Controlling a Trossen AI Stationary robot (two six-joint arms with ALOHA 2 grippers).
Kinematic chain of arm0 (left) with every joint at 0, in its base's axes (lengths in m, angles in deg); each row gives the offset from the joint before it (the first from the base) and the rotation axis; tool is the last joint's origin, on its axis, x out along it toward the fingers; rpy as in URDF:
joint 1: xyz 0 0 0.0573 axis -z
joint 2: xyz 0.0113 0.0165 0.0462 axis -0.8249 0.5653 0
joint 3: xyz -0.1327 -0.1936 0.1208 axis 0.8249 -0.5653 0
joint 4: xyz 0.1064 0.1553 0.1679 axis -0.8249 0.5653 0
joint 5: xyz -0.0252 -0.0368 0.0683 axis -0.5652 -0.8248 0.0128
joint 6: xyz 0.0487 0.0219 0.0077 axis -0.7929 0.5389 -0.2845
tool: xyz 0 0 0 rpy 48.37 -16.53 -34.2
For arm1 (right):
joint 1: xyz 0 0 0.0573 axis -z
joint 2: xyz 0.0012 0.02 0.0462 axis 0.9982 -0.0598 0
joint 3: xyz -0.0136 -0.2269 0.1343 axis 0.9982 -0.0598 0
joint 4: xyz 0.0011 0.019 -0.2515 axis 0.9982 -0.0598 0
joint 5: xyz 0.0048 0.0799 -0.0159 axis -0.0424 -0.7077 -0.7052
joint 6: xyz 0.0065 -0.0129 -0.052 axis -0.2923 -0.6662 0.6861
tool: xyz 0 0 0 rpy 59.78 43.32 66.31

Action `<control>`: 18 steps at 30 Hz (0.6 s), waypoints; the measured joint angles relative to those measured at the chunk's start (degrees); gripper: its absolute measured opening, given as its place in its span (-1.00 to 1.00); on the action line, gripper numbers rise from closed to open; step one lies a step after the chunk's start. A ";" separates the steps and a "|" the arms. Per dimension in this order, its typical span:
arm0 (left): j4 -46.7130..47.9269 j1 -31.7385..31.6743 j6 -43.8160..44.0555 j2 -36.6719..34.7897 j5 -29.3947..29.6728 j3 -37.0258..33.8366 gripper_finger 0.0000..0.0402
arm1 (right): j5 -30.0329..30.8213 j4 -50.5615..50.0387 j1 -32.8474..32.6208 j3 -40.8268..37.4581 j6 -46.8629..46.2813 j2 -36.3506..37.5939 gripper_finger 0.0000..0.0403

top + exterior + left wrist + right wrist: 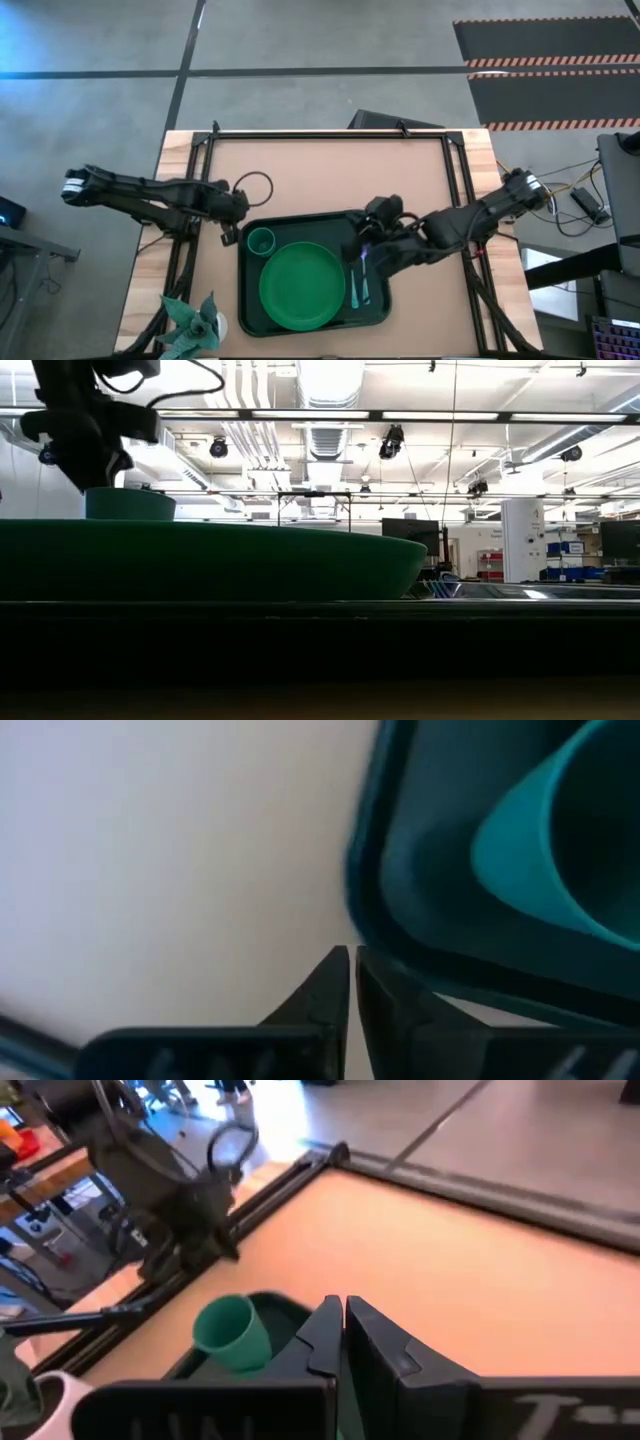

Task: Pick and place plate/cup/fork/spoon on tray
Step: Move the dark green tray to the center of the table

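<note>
Cup [560, 850] cut off at the left wrist view's edge and blurred, fork and spoon on the tray [300, 222] too small to tell apart, half under the right gripper [365, 255]

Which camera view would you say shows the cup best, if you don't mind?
The high view: the cup stands upright on the tray, beside the plate. The wrist views show it partly; the low view shows only its top.

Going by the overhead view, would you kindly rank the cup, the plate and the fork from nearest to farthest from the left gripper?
From the left gripper, shut, just off the tray's left edge:
1. Cup, tray's far-left corner beside it.
2. Plate, tray's middle.
3. Fork, along the tray's right side, by the spoon.
</note>
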 joint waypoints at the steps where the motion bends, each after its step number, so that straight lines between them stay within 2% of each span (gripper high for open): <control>1: -1.04 0.00 1.11 0.06 -1.33 -0.57 -0.99 | 0.32 -0.14 0.14 -0.02 0.93 0.53 -0.96; 7: -7.68 0.00 6.04 -0.17 -10.32 -5.09 -1.00 | 1.23 -4.37 1.17 -0.50 1.51 1.95 -0.96; 14: -13.76 0.00 10.34 0.20 -14.32 -11.27 -1.00 | 1.09 -12.43 1.28 -0.86 -6.44 1.82 -0.96; 18: -19.72 -0.01 11.83 0.68 -14.98 -14.51 -1.00 | 1.11 -13.29 1.28 -0.87 -6.99 1.80 -0.96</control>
